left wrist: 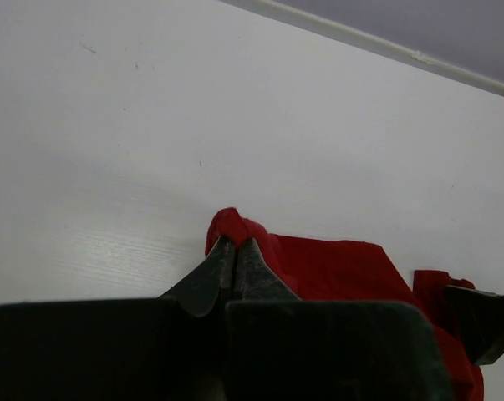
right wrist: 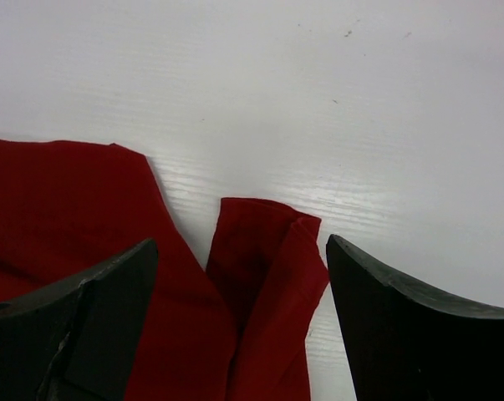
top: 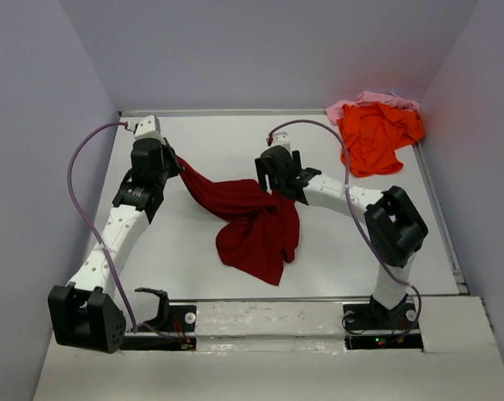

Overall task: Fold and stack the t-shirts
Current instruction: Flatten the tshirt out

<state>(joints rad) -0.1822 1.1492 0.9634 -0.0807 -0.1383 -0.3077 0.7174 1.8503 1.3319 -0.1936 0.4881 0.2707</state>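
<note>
The left gripper [left wrist: 235, 244] was pressed together, pinching a bunched corner of the maroon shirt [top: 256, 225]. From there the cloth ran as a taut band toward the right gripper [right wrist: 241, 246], which was spread wide, its fingers straddling a folded flap without closing on it. The rest of the shirt lay crumpled mid-tabletop [top: 218, 142], hem toward the near edge. Bare surface lay open beyond and to the left. In the far right corner, the orange shirt [top: 373, 134] overlapped the pink shirt [top: 356, 102].
</note>
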